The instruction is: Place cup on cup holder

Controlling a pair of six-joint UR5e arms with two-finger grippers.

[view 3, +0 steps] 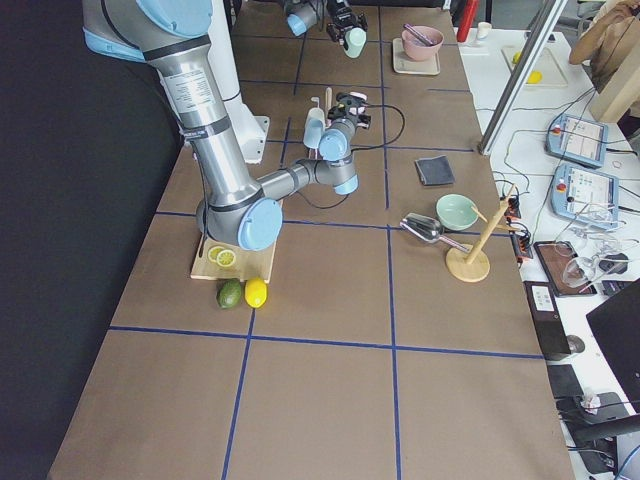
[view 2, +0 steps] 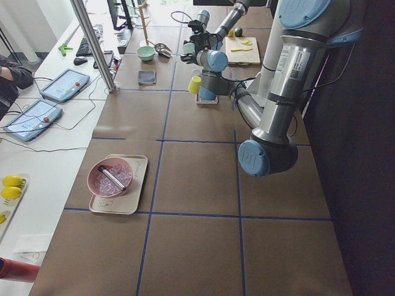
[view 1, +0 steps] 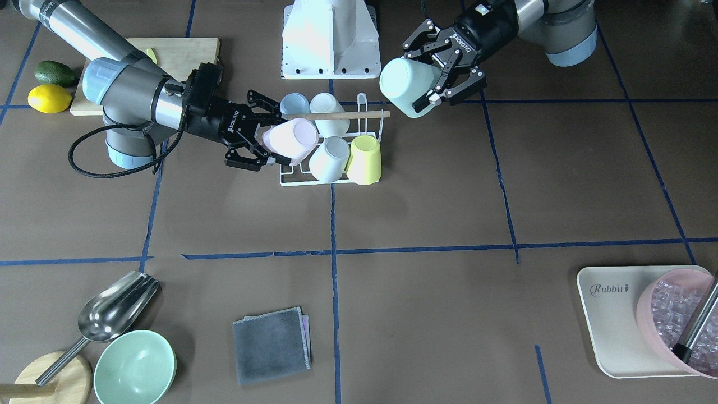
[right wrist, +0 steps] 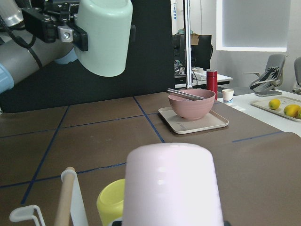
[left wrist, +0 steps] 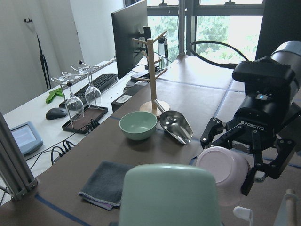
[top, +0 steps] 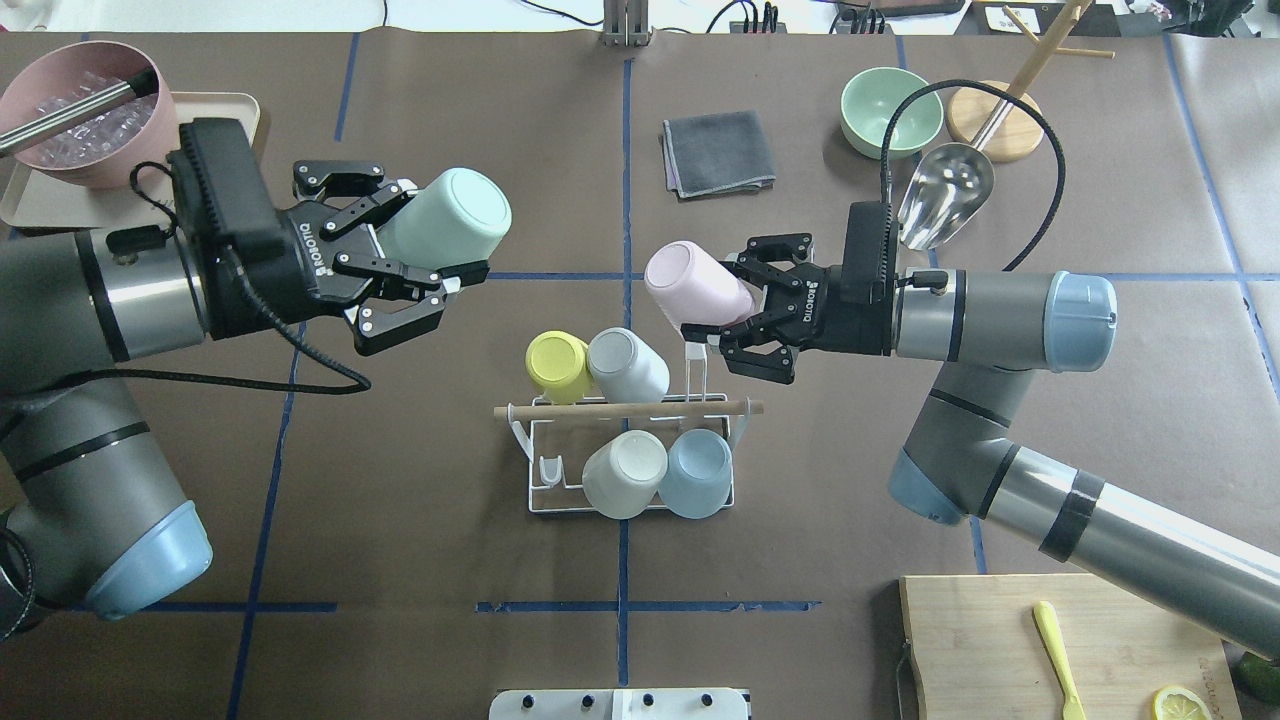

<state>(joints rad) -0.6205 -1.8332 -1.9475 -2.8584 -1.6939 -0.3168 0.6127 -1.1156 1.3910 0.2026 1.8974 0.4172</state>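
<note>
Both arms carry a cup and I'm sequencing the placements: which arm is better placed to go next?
Right. Its jaws hold the pink cup right by a free prong of the cup holder. The left jaws hold the mint cup off to the side, well apart from it.

The big table (view 1: pixel 449 196) is brown, with blue tape lines (view 1: pixel 335 292) that cut it into squares. In the left wrist view, a wide window (left wrist: pixel 225 23) at the top shows green trees and lets in daylight. A dark screen (left wrist: pixel 129 37) stands beside a white desk (left wrist: pixel 33 101) at the left, near a pale wall (left wrist: pixel 56 42). In the right wrist view, a grey chair (right wrist: pixel 270 77) sits at the far right.
</note>
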